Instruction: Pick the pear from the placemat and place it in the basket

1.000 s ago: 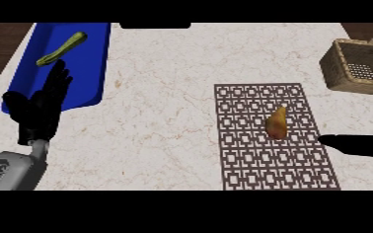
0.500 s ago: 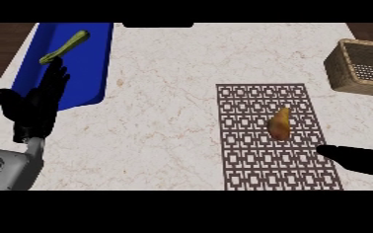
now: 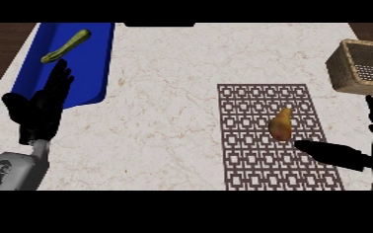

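Only part of the basket (image 3: 353, 67) visible, cut by the right edge. Also only part of the right hand (image 3: 334, 154) seen: dark straight fingers coming in from the right, over the lower right of the placemat (image 3: 277, 134), tip just beside the pear (image 3: 281, 124) but apart from it, holding nothing. Pear lying on the placemat, near the middle, well apart from the basket. Left hand (image 3: 41, 106) open, fingers up, resting at the left edge, partly over the blue tray (image 3: 93, 64). Green vegetable (image 3: 66, 46) on the tray. No readable writing anywhere.
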